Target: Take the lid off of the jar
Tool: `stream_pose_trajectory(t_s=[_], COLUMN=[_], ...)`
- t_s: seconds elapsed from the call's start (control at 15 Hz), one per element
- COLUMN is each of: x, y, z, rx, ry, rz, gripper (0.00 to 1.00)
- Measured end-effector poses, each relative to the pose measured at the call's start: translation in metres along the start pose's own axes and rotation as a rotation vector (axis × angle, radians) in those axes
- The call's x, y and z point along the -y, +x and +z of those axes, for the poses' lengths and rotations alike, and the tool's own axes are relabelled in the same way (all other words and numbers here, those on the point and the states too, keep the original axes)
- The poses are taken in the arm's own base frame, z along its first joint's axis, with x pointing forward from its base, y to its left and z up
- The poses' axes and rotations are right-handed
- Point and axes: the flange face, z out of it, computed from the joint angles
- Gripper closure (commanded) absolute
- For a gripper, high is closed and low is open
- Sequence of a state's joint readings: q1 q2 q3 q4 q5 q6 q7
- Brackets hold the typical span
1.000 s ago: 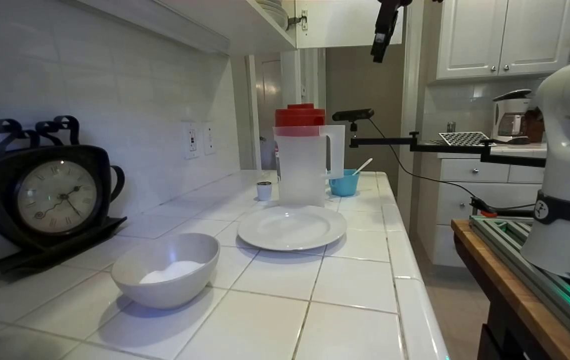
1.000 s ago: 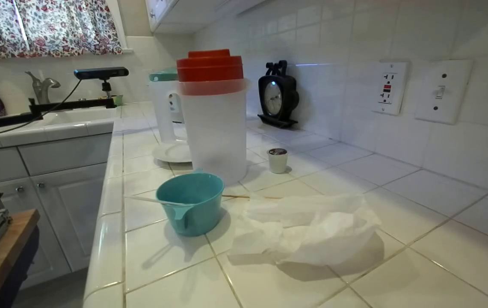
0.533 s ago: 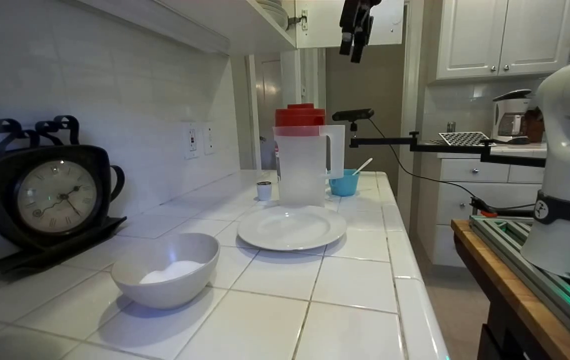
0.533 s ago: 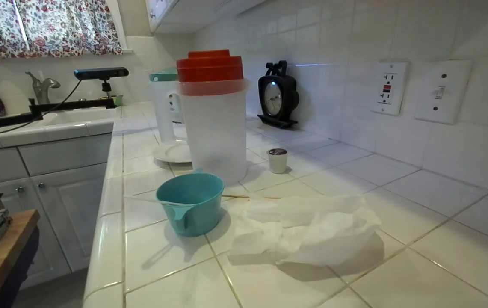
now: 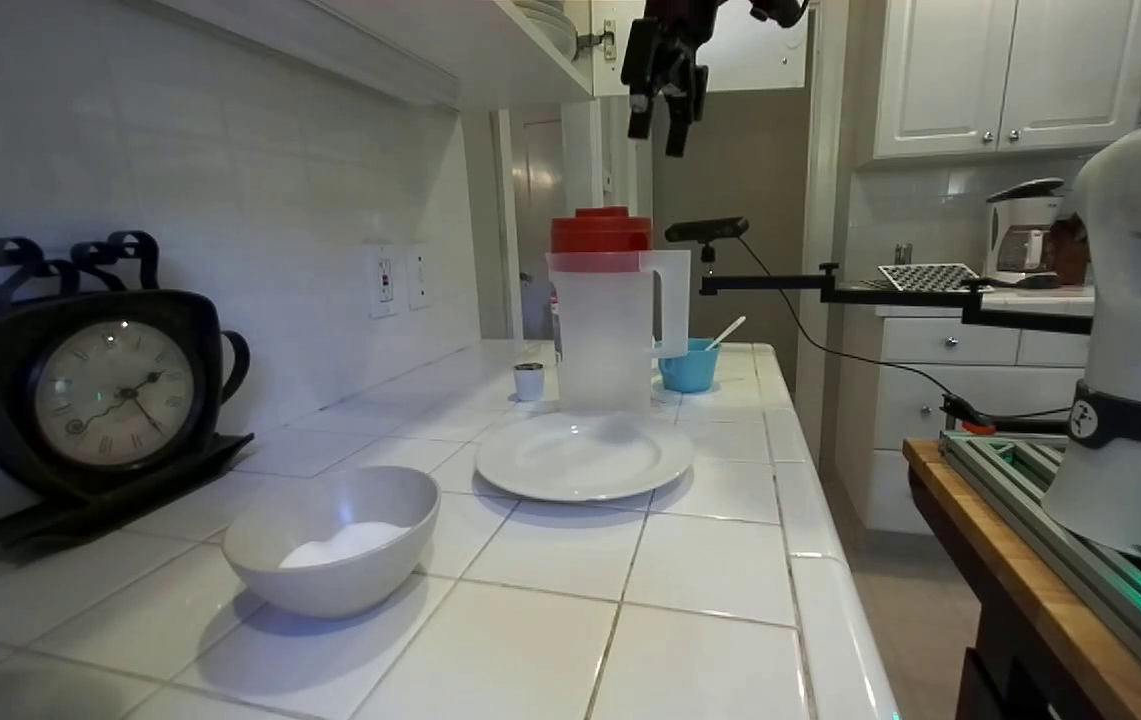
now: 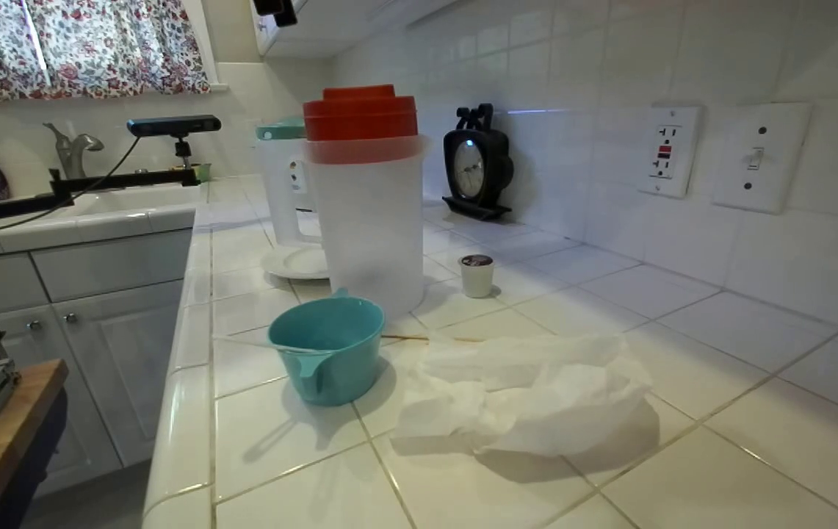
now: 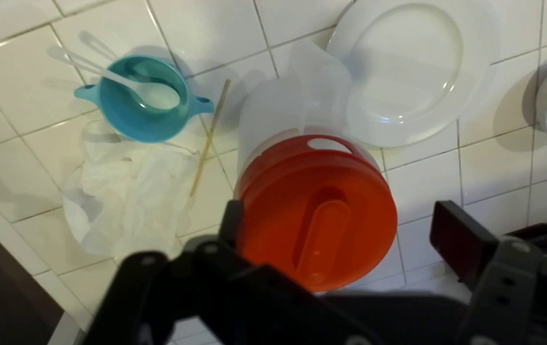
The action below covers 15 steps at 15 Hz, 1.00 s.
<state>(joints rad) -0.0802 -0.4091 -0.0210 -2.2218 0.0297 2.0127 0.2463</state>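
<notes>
The gripper [image 5: 659, 130] hangs over the counter [image 5: 720, 570], directed downward, and its fingers [image 7: 462, 243] stand wide apart from each other. Below the gripper, with a clear gap of air, is the lid [image 5: 600, 236], red and round; in the wrist view it appears between the two fingers. The lid sits on the jar [image 5: 605, 340], a tall vessel of translucent white plastic, which stands upright under the gripper and has a handle [image 5: 676, 305] on the side toward the robot arm [image 5: 1140, 330]. Past the finger at the left of the wrist view, and lower, there are a blue cup [image 7: 141, 129] with a white spoon [image 7: 158, 96] leaning in it, and a crumpled white paper [image 7: 134, 201]. A thin stick [image 7: 211, 136] lies between this cup and the jar. Toward the side of the finger at the right, also lower than the gripper, lies a white plate [image 7: 412, 52] just beside the jar; whether the two touch, I cannot tell. On this same side, farther from the gripper, is a white bowl [image 5: 330, 588], cut by the wrist view's edge, with something white inside. A black clock [image 5: 115, 395] stands on the counter, well apart from the gripper, near the tiled wall [image 5: 270, 220].
</notes>
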Motion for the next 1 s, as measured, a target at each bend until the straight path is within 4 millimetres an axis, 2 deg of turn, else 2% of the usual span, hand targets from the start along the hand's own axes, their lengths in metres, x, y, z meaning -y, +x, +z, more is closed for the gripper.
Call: stream_pose_trajectory(t_s=[0.53,1.0], x=[0.006,0.003], y=[0.017,0.025], z=[0.031,0.047], rx=[-0.013,-0.014], ry=[0.001,-0.002], rz=[0.082,0.135], gripper=[0.0,0.0])
